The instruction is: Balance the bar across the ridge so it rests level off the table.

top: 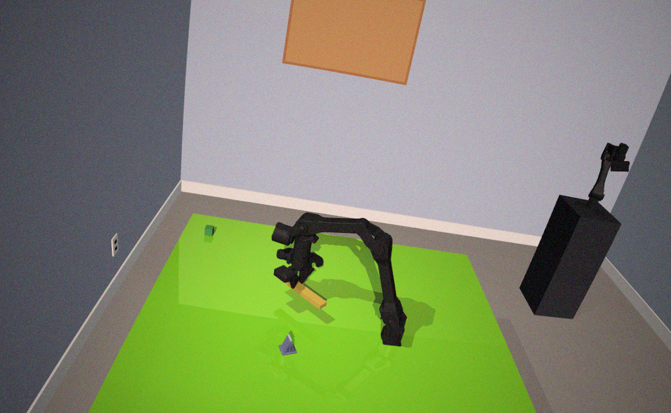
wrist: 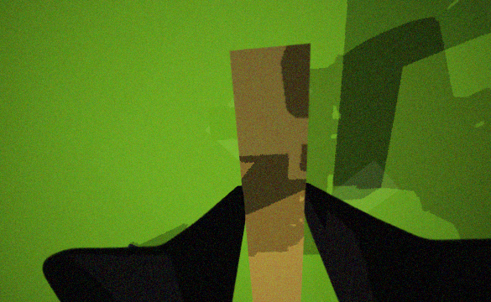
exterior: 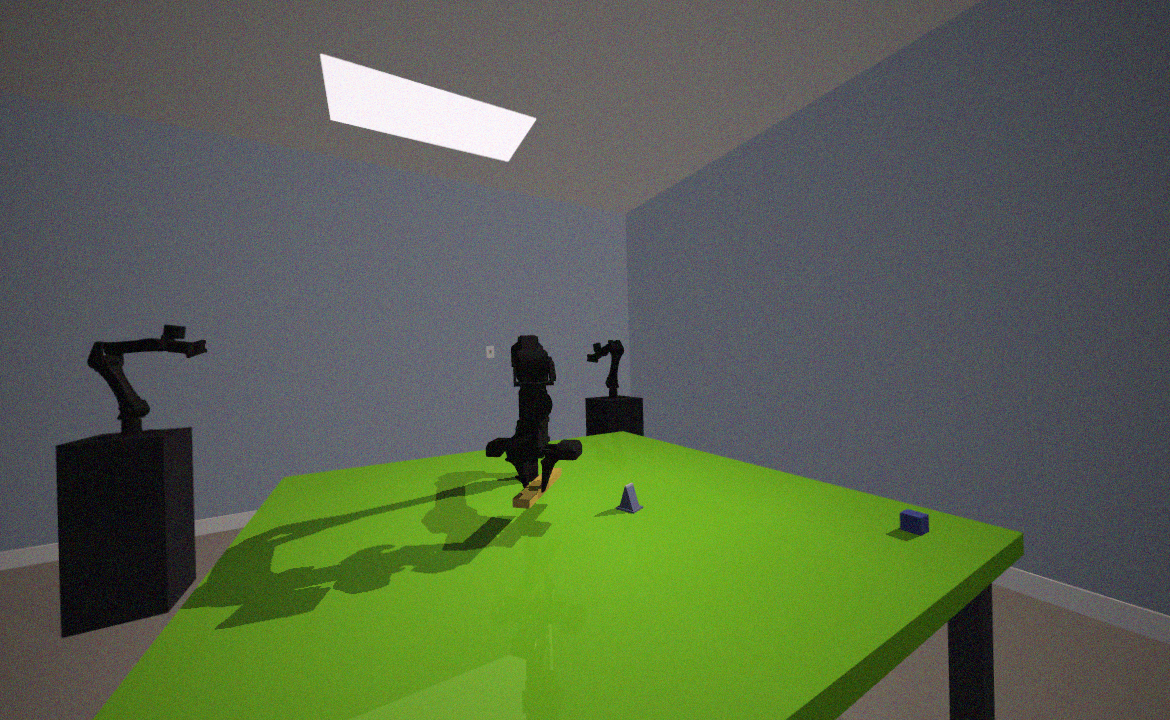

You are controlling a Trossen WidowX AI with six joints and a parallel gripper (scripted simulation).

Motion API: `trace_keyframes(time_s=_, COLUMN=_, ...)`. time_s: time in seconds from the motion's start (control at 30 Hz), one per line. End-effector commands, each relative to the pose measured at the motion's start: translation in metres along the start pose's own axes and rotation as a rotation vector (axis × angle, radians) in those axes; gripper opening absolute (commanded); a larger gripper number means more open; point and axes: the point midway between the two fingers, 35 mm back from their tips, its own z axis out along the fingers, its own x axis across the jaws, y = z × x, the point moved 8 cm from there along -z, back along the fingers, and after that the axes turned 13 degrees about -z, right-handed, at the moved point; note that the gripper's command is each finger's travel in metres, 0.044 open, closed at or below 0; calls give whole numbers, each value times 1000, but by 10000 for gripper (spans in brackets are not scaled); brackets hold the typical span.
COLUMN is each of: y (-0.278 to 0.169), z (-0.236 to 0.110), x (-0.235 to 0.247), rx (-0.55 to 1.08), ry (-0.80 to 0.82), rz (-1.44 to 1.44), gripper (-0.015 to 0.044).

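The wooden bar point(top: 311, 296) point(exterior: 524, 501) point(wrist: 270, 134) is held above the table, its shadow lying apart from it on the green top. My gripper point(top: 295, 284) point(exterior: 535, 486) point(wrist: 272, 191) is shut on the bar, one finger on each long side. In the wrist view the bar runs up and down the picture between the fingers; its near end is out of view. The ridge point(top: 287, 345) point(exterior: 629, 498), a small blue-grey wedge with a narrow top, stands on the table, apart from the bar and with nothing on it.
The green table point(top: 214, 359) point(exterior: 705, 608) carries a small green block point(top: 209, 230) at its far left corner in the top view. A blue block point(exterior: 914, 521) is near the right edge in the exterior view. Other arms stand on black pedestals point(top: 574, 261) point(exterior: 124, 528) off the table.
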Motion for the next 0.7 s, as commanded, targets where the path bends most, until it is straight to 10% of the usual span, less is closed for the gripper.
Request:
trace_keyframes(time_s=0.0, y=-1, z=-14, x=0, rx=-9, ry=6, rz=-4, gripper=0)
trace_keyframes(time_s=0.67, y=-10, z=-28, x=42, rx=-9, ry=8, rz=-238, gripper=0)
